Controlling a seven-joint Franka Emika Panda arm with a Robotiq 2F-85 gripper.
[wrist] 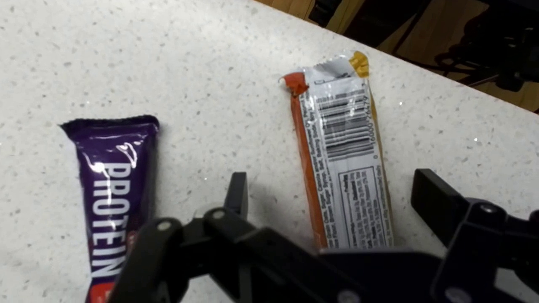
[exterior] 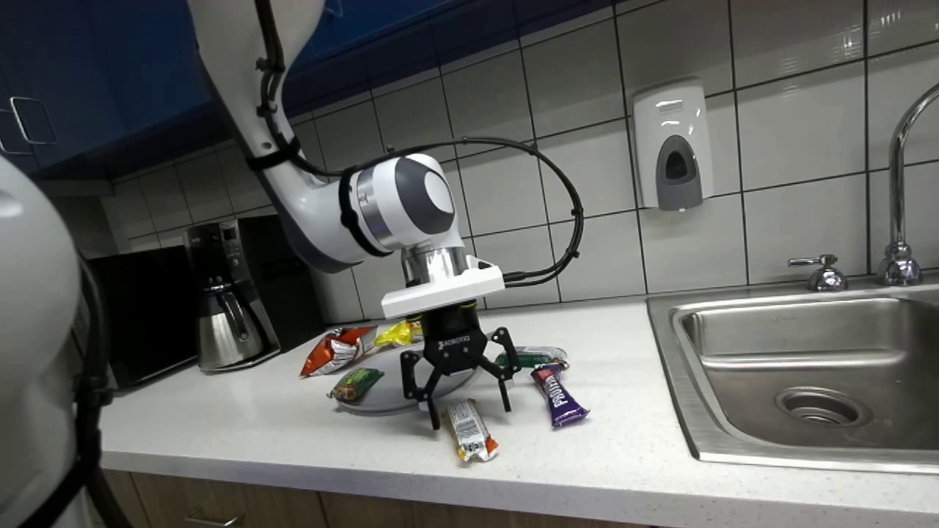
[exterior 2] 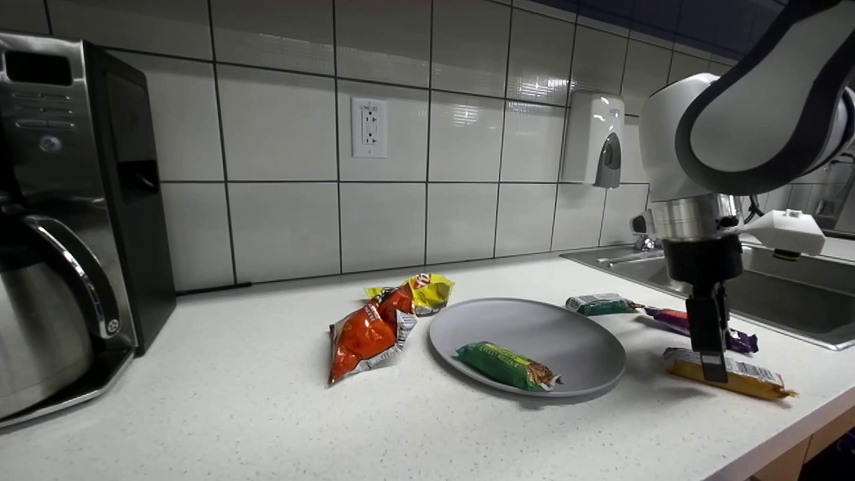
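A slim snack bar, its foil wrapper showing orange, yellow and a white barcode panel, is lying on the speckled white counter just beside a round, matte gray plate. Over the bar, the black jointed gripper is hanging with its fingers spread wide, one to either side of the wrapper, holding nothing. Along that same side of the plate, a glossy purple bar marked PROTEIN is resting, one end right next to a dark green and silver packet. On the plate, near the rim, a plump green-wrapped bar is lying. Across the plate from the gripper, a puffy red snack bag is slumping beside a crumpled yellow bag. Past the bags, well apart from the plate, a boxy coffee maker is standing; on the plate's opposite side, a smooth steel sink is gleaming. Behind the plate, glossy white tiles are rising.
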